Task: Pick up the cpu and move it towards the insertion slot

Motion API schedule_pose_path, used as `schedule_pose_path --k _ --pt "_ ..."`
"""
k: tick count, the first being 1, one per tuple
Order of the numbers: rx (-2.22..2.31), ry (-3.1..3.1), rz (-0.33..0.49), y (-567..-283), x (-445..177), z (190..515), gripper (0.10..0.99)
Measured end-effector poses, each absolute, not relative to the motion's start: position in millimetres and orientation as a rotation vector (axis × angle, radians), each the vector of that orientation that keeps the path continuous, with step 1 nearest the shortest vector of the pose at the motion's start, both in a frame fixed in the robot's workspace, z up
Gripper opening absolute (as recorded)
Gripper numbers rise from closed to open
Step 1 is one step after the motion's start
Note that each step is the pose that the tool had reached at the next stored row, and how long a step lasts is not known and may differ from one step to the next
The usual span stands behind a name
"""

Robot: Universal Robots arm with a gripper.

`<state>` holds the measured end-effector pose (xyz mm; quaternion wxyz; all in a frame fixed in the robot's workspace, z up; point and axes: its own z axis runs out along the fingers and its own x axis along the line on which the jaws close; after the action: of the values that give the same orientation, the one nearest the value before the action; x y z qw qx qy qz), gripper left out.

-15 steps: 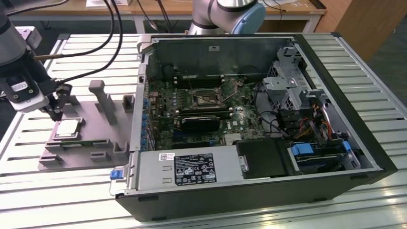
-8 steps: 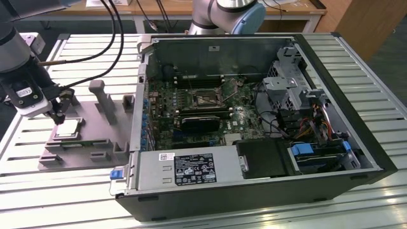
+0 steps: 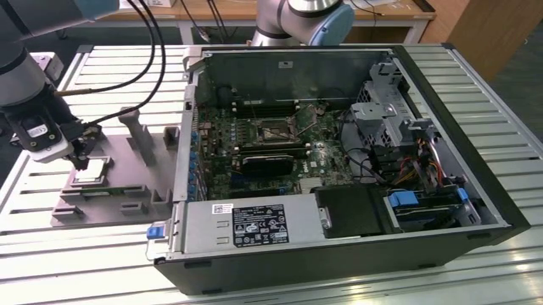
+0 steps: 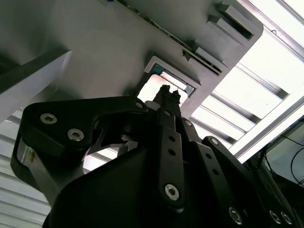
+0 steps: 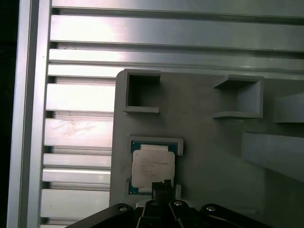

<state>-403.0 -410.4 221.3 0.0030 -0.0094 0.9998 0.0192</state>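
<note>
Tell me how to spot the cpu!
Find the big open computer case. On the exterior view's left of it lies a grey tray. The cpu sits in it: a flat silvery square, unlike the long green stick nearby.

Chip (image 5: pixel 153 168): smooth silvery metal top with a satin sheen and a thin blue-green rim. Holder (image 5: pixel 209 142) under it: matt grey plastic, faintly grainy. Desk (image 3: pixel 102 267): ribbed bare aluminium slats, brushed, with bright glare along the ridges. Gripper (image 4: pixel 168 97): matt black links with shiny steel screw heads. Computer case (image 3: pixel 339 264): matt black outer shell, dull grey sheet metal inside. Socket (image 3: pixel 273 130): silvery metal frame, dark centre. Power supply (image 3: pixel 203 232): bare grey metal with a paper label. Cabinet (image 3: pixel 484 32) behind: smooth brown wood.
</note>
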Motion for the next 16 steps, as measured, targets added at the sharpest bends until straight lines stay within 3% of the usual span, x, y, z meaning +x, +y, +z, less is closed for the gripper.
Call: schedule_pose_path --k 16 --pt "-0.023 3.135 0.064 -406.9 -406.0 202.6 0.102"
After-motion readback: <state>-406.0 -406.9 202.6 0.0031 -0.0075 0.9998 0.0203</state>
